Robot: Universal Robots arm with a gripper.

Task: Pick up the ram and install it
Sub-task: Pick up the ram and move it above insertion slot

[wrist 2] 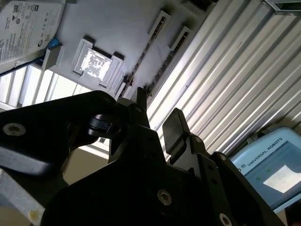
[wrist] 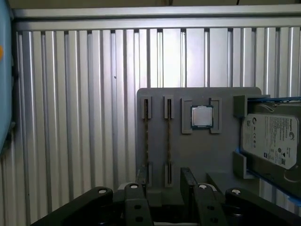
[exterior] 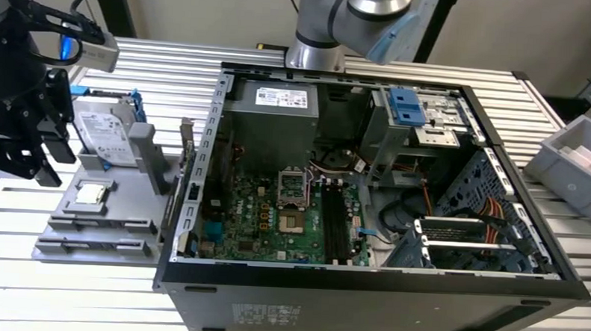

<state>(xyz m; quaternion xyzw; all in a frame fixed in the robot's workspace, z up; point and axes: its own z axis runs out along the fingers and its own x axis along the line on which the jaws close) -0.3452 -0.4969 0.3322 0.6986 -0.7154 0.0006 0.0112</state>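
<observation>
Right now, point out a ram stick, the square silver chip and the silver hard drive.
Thin long ram stick (wrist: 168, 141): first wrist view, mid-length of its edge.
Square silver chip (wrist: 201, 116): first wrist view, centre of top.
Silver hard drive (wrist: 270, 141): first wrist view, labelled face.

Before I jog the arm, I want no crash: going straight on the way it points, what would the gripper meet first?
Probably the ram nearer the chip, slotted in the grey holder. It lines up with the gap of the open gripper. How far off is unclear.
</observation>
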